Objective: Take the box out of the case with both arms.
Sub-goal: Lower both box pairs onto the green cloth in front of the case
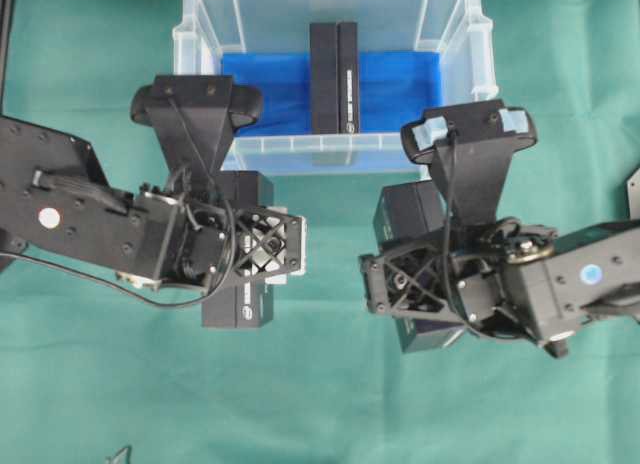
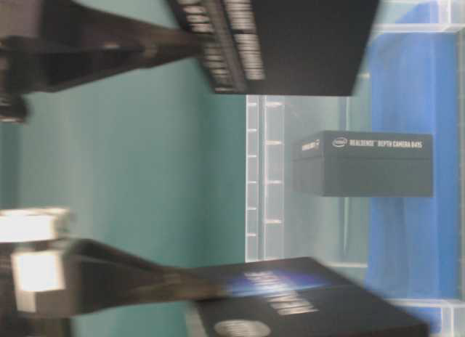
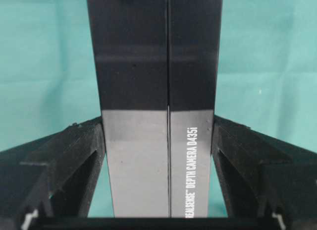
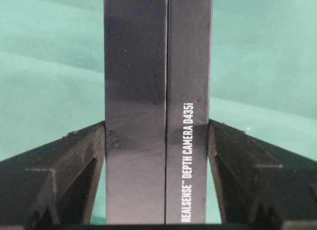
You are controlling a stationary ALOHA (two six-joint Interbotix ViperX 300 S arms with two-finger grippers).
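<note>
While one black box (image 1: 333, 76) stands upright inside the clear case (image 1: 200, 29), we hold two more outside it, over the green bench (image 1: 320, 404): left jaws clamped on one box (image 3: 153, 106), right jaws clamped on another (image 4: 158, 106). One remains to lift.

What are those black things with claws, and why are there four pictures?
They are two robot arms. One picture looks down from above, one looks from table height, and two come from cameras on the arms' wrists. On the green cloth stands a clear plastic case with one black box inside. The left gripper pinches a second black box between its fingers, and the right gripper pinches a third black box. Both of those boxes are already outside the case.
</note>
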